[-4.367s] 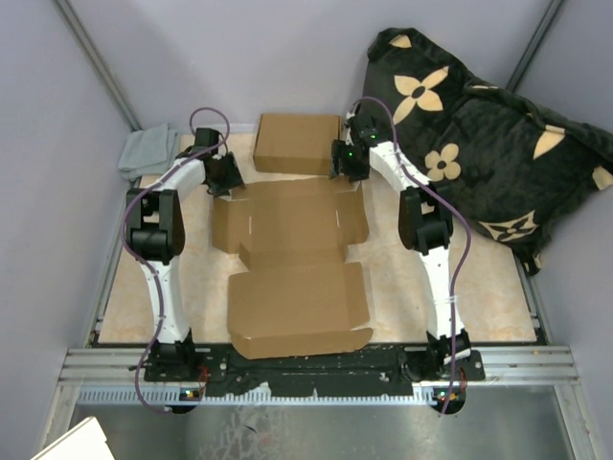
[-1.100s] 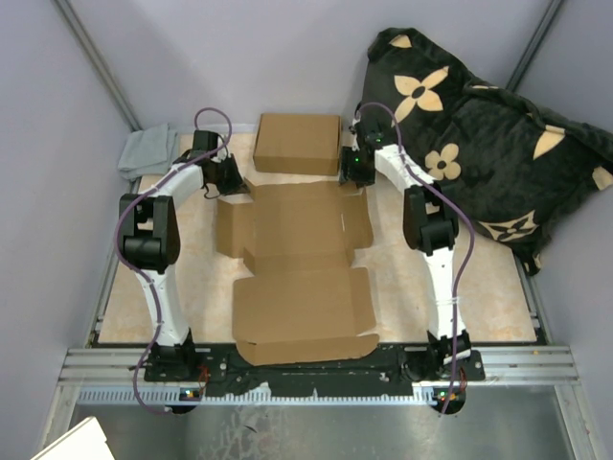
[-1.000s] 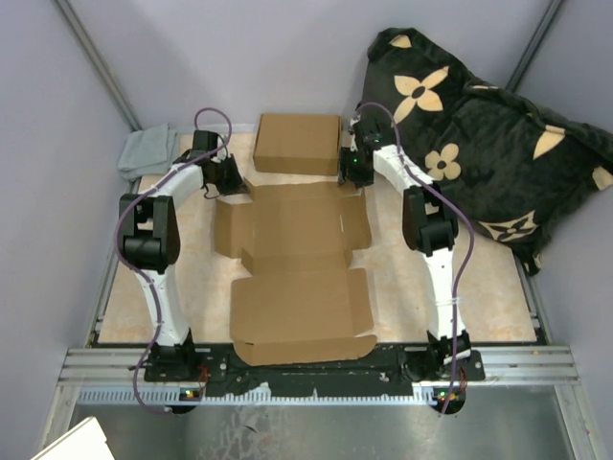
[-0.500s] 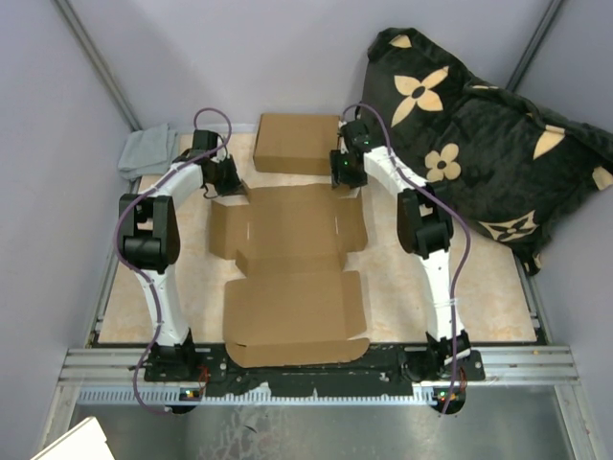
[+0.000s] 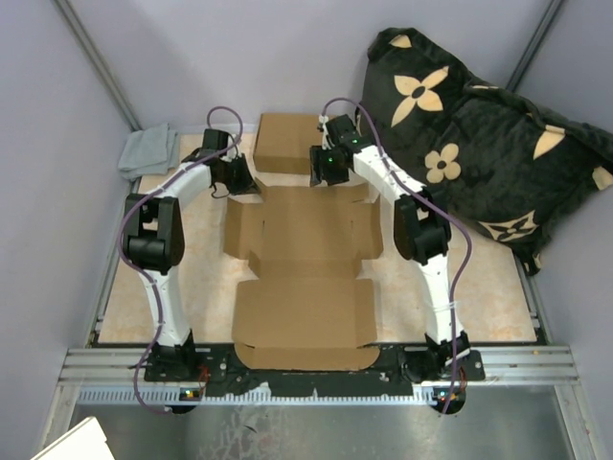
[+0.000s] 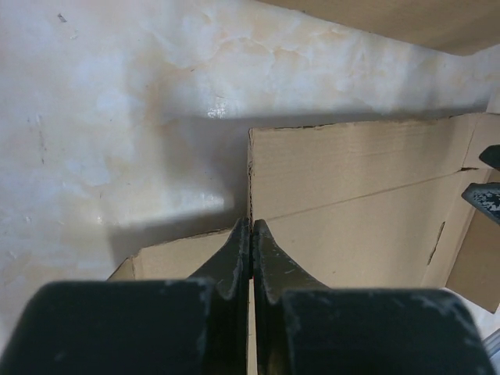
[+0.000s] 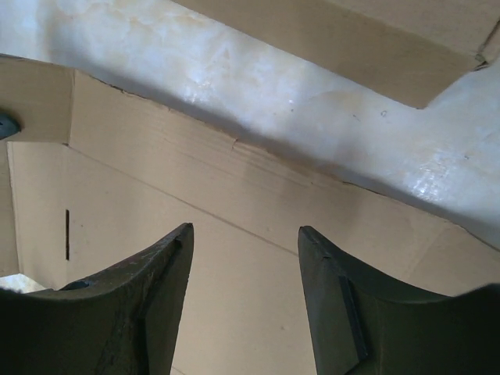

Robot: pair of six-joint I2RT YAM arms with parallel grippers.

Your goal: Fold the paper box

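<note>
The paper box (image 5: pixel 302 268) lies unfolded as a flat brown cardboard sheet in the middle of the table. My left gripper (image 5: pixel 242 180) is at its far left corner. In the left wrist view this gripper (image 6: pixel 251 223) is shut on the thin edge of a side flap of the paper box (image 6: pixel 351 211), which stands edge-on between the fingers. My right gripper (image 5: pixel 323 177) hangs over the far edge of the sheet. In the right wrist view the right gripper (image 7: pixel 244 230) is open above the paper box (image 7: pixel 156 234), with nothing between its fingers.
A closed, folded cardboard box (image 5: pixel 290 142) sits just beyond the sheet, close to both grippers. A grey cloth (image 5: pixel 146 151) lies at the far left. A black cushion with tan flowers (image 5: pixel 479 134) leans at the right. Metal rails (image 5: pixel 316 369) run along the near edge.
The right gripper has moved left along the sheet's far edge. The left gripper has shifted right with the flap pinched, and the flat sheet has slid slightly right with it.
</note>
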